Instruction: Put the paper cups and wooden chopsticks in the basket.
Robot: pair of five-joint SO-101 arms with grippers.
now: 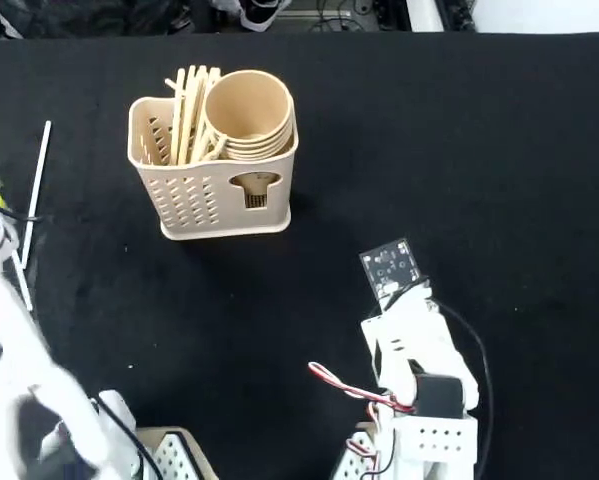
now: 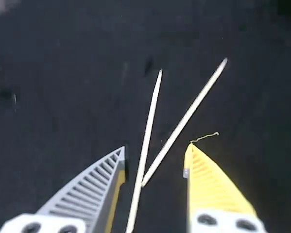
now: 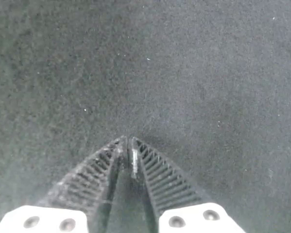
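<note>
Left fingers (image 2: 99,182) apart, straddling two loose chopsticks (image 2: 150,121) that meet in a V between the tips, both flat on the table (image 2: 48,73). Risk: closing here probably pinches one stick and scissors the other out, or both roll and slip off the cloth. They lie far left; I can't see that table edge, so a flicked stick could be lost. Right fingers (image 3: 99,170) together, empty, over bare table. Basket (image 1: 214,205) far, left of centre, holds the paper cups (image 1: 249,110) and stowed chopsticks (image 1: 187,110) — crowded top, narrow slot, sticks may snag going in. Open table between the loose chopsticks and the basket; right arm (image 1: 419,360) sits well apart.
</note>
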